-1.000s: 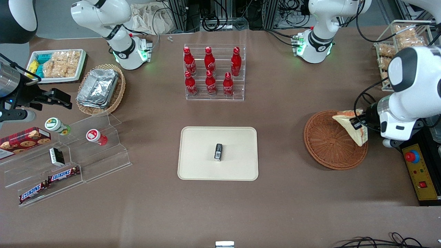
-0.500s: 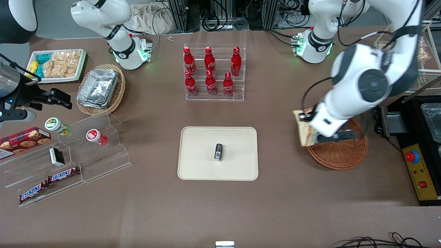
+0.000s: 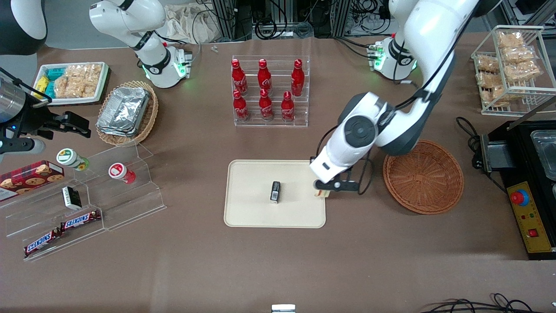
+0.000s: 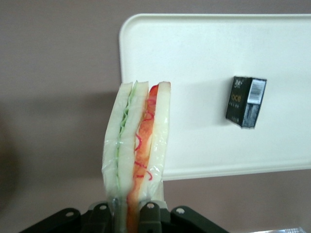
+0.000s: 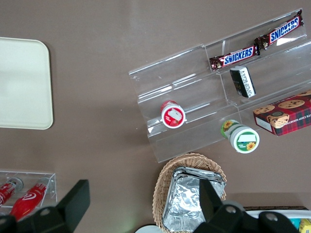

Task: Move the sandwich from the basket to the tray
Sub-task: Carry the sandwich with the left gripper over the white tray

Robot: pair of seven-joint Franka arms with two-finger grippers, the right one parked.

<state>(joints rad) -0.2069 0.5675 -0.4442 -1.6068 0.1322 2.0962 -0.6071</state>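
Moved off the basket (image 3: pixel 423 176) w/ the sandwich (image 4: pixel 137 145): gripper (image 4: pixel 129 216) clamps its lower end, wedge hanging over the tray (image 3: pixel 247 208) edge nearest basket. Small black box (image 3: pixel 275 192) sits mid-tray, well apart.

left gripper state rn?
Gripper: shut on the sandwich, held above the edge of the tray that faces the basket.
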